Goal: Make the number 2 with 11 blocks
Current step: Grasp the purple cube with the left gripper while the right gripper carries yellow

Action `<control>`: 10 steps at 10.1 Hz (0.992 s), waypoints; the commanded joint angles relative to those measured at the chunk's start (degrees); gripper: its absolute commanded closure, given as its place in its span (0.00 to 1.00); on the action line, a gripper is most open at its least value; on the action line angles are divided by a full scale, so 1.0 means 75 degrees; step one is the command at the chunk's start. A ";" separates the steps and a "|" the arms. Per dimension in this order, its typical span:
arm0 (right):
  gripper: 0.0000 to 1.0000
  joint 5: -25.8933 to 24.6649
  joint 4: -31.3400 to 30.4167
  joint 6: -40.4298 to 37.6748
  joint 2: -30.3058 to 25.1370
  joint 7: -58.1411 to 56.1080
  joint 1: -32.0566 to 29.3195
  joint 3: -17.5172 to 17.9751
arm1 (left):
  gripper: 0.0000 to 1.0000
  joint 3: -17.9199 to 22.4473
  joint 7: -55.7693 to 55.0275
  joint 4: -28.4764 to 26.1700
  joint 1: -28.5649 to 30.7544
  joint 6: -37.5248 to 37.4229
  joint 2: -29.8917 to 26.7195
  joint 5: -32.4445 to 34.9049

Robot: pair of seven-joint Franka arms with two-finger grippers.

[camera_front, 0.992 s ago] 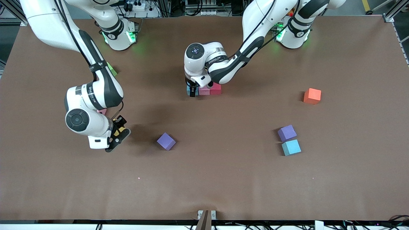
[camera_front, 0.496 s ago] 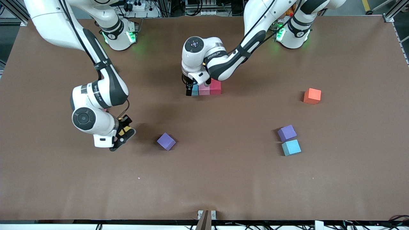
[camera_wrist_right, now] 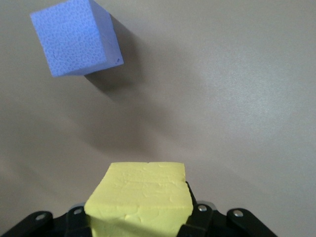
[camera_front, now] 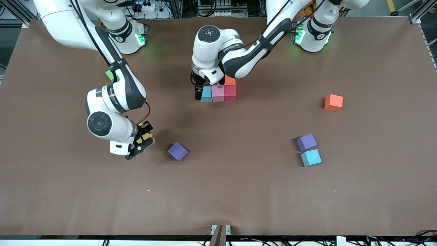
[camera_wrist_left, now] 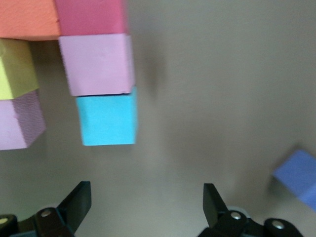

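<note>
A tight group of blocks stands mid-table: a light blue block [camera_front: 206, 94], a pink one [camera_front: 217, 93] and a red one [camera_front: 230, 93] in a row, with an orange one [camera_front: 229, 81] touching the red; my left arm hides the rest. In the left wrist view the light blue [camera_wrist_left: 107, 120], pink [camera_wrist_left: 98, 64], red [camera_wrist_left: 90, 17], orange [camera_wrist_left: 27, 19] and yellow [camera_wrist_left: 15, 69] blocks show. My left gripper [camera_front: 198, 93] [camera_wrist_left: 146, 202] is open and empty beside the light blue block. My right gripper [camera_front: 143, 139] [camera_wrist_right: 140, 217] is shut on a yellow block [camera_wrist_right: 140, 195] [camera_front: 146, 136], near a purple block [camera_front: 177, 151] [camera_wrist_right: 74, 42].
Toward the left arm's end lie a loose orange block [camera_front: 333, 102], a purple block [camera_front: 306, 142] and a light blue block [camera_front: 311, 157] touching it. A green cube [camera_front: 110, 75] peeks out by my right arm. Bare brown table [camera_front: 239, 191] stretches nearer the front camera.
My right arm has carried the yellow block toward the table's middle. My left gripper has drawn back from the light blue block, uncovering the row and the orange block.
</note>
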 commanded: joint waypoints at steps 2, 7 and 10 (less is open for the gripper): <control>0.75 0.0281 -0.1047 0.0450 -0.0776 0.0321 -0.0043 -0.0008 | 0.00 -0.0078 0.0334 -0.0131 0.0967 -0.0315 -0.0801 0.0344; 0.75 0.0806 -0.1404 0.1213 -0.0802 0.3455 0.1043 0.0179 | 0.00 -0.0160 0.5321 -0.0048 0.3193 -0.0316 -0.0615 -0.0195; 0.74 0.1008 -0.1392 0.1693 -0.0615 0.5028 0.1852 0.0179 | 0.00 -0.0125 0.8848 -0.0072 0.4167 -0.1015 -0.0333 -0.0219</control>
